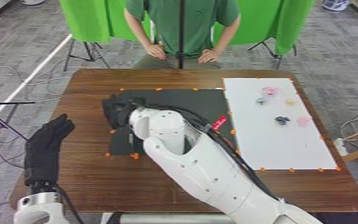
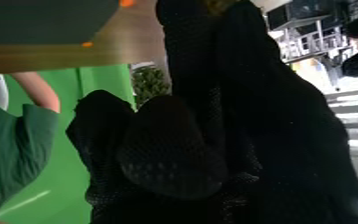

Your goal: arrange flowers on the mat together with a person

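**Right hand's over by the black mat, so go gentle with the blooms**

Head view first. Your right robot hand (image 1: 120, 107) is at the left edge of the black mat (image 1: 193, 96), and I can't tell from here whether it's gripping anything. I'd guess this is a placing step. If so, get low before you let go, release softly, then lift straight up so the glove doesn't snag a petal. If it's empty, come in on a flower from above and pinch lightly. Your left robot hand (image 1: 47, 145) lies off to the left with its fingers out straight, so I'd leave it there.

The flowers are on the far half of the white mat (image 1: 278, 150), all small: a pink flower (image 1: 270, 91) farthest off, a teal flower (image 1: 261, 100) and a yellow flower (image 1: 291, 102) nearer you, then a dark flower (image 1: 282, 120) beside another pink flower (image 1: 303, 121). They look light enough to skid if you brush them.

Right wrist view: the black glove blocks a lot, so don't judge your grip from it alone. There's a yellowish-brown patch (image 2: 218, 6) by the glove's tip, but I can't say if it's a petal or just background.
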Controlling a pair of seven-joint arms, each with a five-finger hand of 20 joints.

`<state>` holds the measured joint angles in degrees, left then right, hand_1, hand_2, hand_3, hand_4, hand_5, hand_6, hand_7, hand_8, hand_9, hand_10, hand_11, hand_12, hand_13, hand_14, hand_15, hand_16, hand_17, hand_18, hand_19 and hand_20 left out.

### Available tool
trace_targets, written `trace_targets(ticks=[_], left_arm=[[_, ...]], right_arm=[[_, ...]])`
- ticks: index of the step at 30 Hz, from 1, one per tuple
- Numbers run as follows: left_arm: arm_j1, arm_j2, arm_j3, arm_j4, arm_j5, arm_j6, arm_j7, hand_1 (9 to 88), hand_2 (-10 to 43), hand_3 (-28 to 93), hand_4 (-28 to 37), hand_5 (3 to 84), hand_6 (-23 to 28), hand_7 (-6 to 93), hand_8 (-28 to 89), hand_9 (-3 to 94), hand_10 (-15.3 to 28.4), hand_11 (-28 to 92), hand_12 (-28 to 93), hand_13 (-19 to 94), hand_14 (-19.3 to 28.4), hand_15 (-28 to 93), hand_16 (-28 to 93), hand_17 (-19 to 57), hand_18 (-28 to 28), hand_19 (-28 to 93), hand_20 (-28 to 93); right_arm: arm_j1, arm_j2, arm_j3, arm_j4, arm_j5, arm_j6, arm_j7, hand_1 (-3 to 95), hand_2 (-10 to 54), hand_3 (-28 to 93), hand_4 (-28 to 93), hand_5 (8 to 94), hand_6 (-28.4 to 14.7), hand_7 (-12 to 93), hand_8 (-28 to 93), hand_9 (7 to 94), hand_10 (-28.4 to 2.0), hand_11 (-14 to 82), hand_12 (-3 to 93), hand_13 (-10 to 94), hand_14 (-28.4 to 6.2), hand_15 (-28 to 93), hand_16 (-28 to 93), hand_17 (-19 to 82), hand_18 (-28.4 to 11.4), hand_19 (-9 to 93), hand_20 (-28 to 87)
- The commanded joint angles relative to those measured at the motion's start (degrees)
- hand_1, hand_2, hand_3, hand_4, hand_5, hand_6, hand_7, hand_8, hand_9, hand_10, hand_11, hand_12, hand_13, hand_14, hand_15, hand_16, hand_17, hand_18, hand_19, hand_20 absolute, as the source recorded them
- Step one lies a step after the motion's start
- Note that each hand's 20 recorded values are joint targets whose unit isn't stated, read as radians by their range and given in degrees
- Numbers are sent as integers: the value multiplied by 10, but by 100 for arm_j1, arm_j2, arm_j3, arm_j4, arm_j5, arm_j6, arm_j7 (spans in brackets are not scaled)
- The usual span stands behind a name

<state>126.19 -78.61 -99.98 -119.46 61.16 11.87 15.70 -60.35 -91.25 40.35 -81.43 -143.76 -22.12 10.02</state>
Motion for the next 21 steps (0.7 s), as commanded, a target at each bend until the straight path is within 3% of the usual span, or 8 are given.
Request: trace_targets(ticks=[1, 4, 5, 9, 13, 15, 21], left_arm=[[5, -15, 34, 32, 31, -41, -28, 239, -4, 670, -245, 485, 39, 174, -59, 456, 131, 171, 140, 349, 158, 160, 26, 49, 92, 19, 157], [11, -15, 37, 27, 41, -40, -48, 240, -7, 672, -242, 485, 39, 174, -59, 455, 132, 171, 140, 349, 157, 160, 27, 48, 93, 19, 157], [1, 34, 58, 34, 18, -21, -41, 242, -9, 672, -240, 485, 39, 174, -59, 455, 131, 171, 140, 349, 158, 159, 26, 48, 93, 19, 157], [9, 95, 87, 40, 180, -2, -57, 251, -15, 669, -231, 484, 38, 175, -59, 455, 131, 172, 141, 348, 158, 159, 27, 48, 92, 18, 157], [25, 70, 68, 16, 169, -30, -79, 254, -19, 669, -226, 483, 36, 176, -59, 455, 131, 171, 141, 349, 158, 160, 27, 48, 93, 18, 156], [-46, 61, 56, 48, 199, -104, -130, 254, -20, 669, -224, 483, 36, 176, -60, 455, 130, 171, 140, 349, 157, 159, 27, 48, 93, 17, 156], [-65, 144, 89, 61, 152, -129, -145, 256, -22, 668, -220, 483, 35, 176, -60, 454, 130, 172, 141, 349, 158, 159, 28, 46, 94, 17, 156]], right_arm=[[-34, 57, -25, 50, -277, -61, -128, 615, -95, 541, -243, 836, 45, 152, 12, 936, -80, 52, 261, 937, 9, 672, 213, 586, -172, 932, 547], [-22, 79, -13, 20, -245, -162, -113, 608, -95, 525, -239, 802, 50, 148, -5, 923, -86, 42, 254, 937, 6, 656, 222, 578, -172, 932, 541], [-16, 80, -3, 38, -275, -131, -119, 599, -95, 537, -240, 787, 51, 149, -13, 915, -89, 47, 245, 937, 6, 650, 225, 575, -173, 932, 537], [4, 104, 21, 4, -221, -388, -38, 526, -95, 646, -271, 719, 62, 168, -59, 880, -100, 76, 206, 937, 4, 630, 239, 565, -174, 932, 532], [-43, 110, 48, 0, -284, -447, -90, 509, -95, 672, -276, 677, 69, 177, -142, 855, -104, 88, 175, 937, -1, 607, 251, 555, -179, 932, 520], [-12, 127, 47, -21, -283, -511, -24, 495, -95, 690, -277, 658, 70, 182, -148, 837, -107, 98, 155, 937, -3, 596, 256, 550, -181, 932, 516], [47, 131, 97, -83, -276, -879, 30, 473, -95, 701, -281, 630, 76, 185, -153, 786, -117, 105, 127, 937, -9, 565, 269, 535, -186, 932, 505]])
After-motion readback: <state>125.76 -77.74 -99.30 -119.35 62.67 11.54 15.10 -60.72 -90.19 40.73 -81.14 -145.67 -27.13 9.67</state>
